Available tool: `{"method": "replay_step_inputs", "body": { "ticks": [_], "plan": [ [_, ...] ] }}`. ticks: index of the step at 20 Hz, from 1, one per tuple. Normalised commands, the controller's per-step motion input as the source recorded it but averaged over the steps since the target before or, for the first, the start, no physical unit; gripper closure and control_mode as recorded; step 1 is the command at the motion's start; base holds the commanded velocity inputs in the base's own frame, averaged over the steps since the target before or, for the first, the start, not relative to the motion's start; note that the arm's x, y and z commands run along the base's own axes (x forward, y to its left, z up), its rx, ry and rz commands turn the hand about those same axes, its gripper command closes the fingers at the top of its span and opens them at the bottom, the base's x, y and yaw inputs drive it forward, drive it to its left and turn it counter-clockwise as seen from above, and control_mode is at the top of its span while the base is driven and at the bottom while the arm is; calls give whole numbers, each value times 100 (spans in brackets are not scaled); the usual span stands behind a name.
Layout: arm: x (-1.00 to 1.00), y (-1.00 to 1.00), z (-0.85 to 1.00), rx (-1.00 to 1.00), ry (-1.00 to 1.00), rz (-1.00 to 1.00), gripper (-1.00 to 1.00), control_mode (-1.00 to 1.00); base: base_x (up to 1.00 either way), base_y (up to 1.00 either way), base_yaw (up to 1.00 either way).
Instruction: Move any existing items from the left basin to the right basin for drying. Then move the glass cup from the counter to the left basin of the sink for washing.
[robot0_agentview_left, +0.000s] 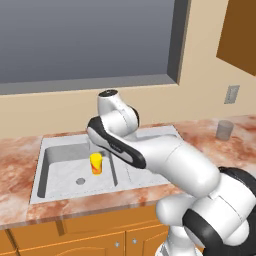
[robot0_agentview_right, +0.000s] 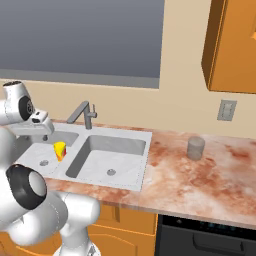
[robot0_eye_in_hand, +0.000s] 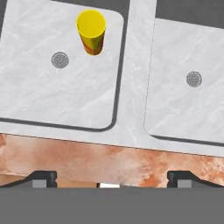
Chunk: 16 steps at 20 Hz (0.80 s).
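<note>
Yellow cup (robot0_eye_in_hand: 91, 30) stands upright in the left basin (robot0_eye_in_hand: 39, 94), upper left of the hand view; tool (robot0_eye_in_hand: 112, 178) wide, empty.

Even, bright, diffuse rendered light fills all three views, with no glare or blur. The white marbled double-bowl sink (robot0_agentview_left: 50, 192) shows only soft shading along its inner walls. Edges stay sharp and straight, without lens distortion.

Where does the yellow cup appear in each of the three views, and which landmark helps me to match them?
Left base view: yellow cup stands left of centre, in the left basin.
Right base view: at the left edge, beside the arm.
Hand view: near the top, left of centre.
Shared landmark: the left basin's round drain beside the cup.
</note>
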Motion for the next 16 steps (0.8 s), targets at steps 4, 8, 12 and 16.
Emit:
{"method": "replay_step_inputs", "body": {
  "ticks": [4,8,12,16],
  "plan": [
    [42,15,-26,-3,2,0,-100,-100,0,0,0],
    [45,14,-28,-1,3,0,-100,-100,0,0,0],
    [29,18,-31,-2,3,1,-100,-100,0,0,0],
    [8,11,-29,-2,2,3,-100,-100,0,0,0]
  ]
}}
